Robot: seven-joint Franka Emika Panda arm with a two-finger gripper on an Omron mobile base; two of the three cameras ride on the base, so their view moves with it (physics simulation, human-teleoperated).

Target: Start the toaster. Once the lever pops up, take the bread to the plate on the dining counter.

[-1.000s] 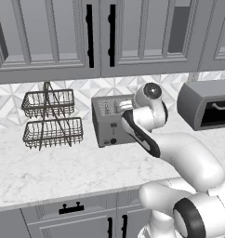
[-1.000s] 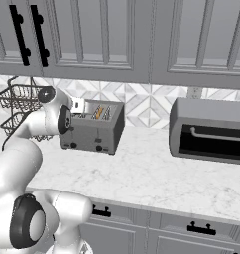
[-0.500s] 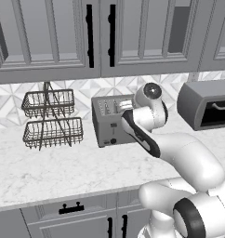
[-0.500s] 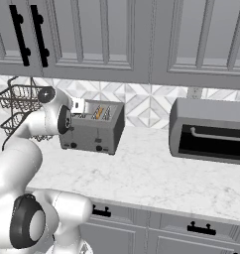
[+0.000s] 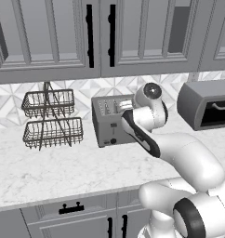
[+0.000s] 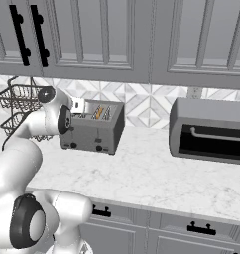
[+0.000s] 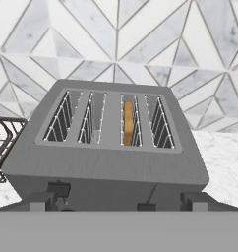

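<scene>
gripper [image 5: 125, 106] sits mid-frame in the left base view, a pale block at the end of the white arm, hovering just over the top of the toaster [image 5: 112, 122]. jaws spread wide, nothing between them. in the right base view the gripper [image 6: 78, 105] shows as a small white piece at the toaster's [image 6: 94, 128] upper left corner, half hidden behind the arm's dark-capped joint.

hand view looks down onto the toaster [image 7: 105, 142], which spans the middle of the frame. four slots run across its top. the bread [image 7: 128, 123] stands on edge in the third slot from the left, golden-tan, sunk into the slot. the other three slots show bare wire guides. two lever ends and a small dark knob line the toaster's lower front edge, near the bottom of the frame.

in the right base view the bread [image 6: 99, 112] shows as a thin orange sliver in a slot, upper centre-left.

toaster rests on the marble worktop [image 5: 63, 165], against the diamond-tiled backsplash [image 7: 140, 39]. a two-tier wire basket [image 5: 51, 120] stands left of it in the left base view, near but apart. the toaster oven [image 6: 210, 130] sits well to the right in the right base view, dark window, bar handle. grey wall cabinets [image 5: 93, 37] with black handles across the top of both base views.
</scene>
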